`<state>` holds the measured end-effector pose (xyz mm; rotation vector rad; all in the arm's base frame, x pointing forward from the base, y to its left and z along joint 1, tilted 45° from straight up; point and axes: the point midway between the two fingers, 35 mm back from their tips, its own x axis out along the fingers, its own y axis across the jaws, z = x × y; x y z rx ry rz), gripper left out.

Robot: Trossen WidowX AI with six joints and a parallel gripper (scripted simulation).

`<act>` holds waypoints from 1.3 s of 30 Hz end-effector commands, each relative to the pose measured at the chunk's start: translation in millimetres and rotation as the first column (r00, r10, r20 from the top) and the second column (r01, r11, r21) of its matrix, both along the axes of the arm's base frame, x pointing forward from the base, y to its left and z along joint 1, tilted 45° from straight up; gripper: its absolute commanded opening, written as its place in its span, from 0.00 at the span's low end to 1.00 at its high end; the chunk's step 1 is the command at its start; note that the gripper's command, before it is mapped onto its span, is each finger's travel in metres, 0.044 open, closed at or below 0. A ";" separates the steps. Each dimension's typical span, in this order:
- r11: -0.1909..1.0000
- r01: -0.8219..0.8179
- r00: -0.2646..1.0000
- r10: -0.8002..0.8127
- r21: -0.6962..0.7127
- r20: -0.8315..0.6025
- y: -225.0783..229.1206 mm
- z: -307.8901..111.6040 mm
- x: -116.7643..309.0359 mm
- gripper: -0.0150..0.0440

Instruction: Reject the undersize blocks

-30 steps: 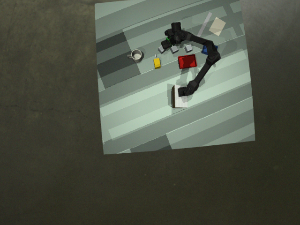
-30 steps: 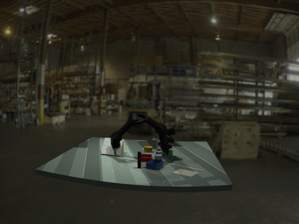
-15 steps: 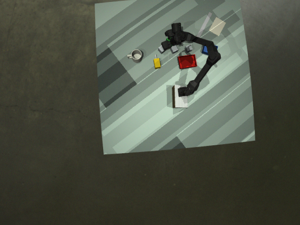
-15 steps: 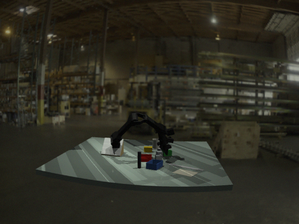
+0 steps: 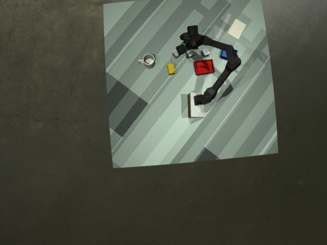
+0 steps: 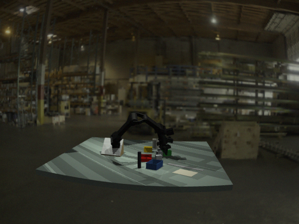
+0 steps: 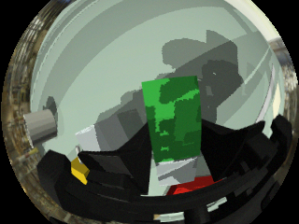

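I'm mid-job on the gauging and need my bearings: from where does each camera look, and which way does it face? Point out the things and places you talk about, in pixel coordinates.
Top: high overhead, facing down at the table; the whole arm shows, end effector [image 5: 183, 45] included.
Exterior: beyond the table's edge on the blue bin's [image 5: 224, 53] [image 6: 154, 164] side, looking across at the arm, seen whole.
Wrist: on the arm near the end effector [image 7: 177, 140], facing past its black fingers, which show gripping the green gauge [image 7: 174, 119].
Top and exterior share the red tray [image 5: 204, 67] [image 6: 146, 157] and yellow block [image 5: 170, 68] [image 6: 147, 149].

The robot's 1 arm [image 5: 222, 77] [image 6: 124, 126] is matte black, with slim straight links, chunky rounded joints and boxy housings. Toward 4 and 8 o'clock in the wrist view, its 2 black fingers look wedge-shaped.
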<state>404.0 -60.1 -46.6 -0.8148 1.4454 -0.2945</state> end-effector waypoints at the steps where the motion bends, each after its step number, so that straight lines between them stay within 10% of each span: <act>1: 1.000 -0.005 1.000 0.005 0.001 0.009 0.6 4.4 0.6 0.25; 39: 1.000 -0.006 1.000 0.006 0.002 0.008 2.2 -2.3 17.3 0.25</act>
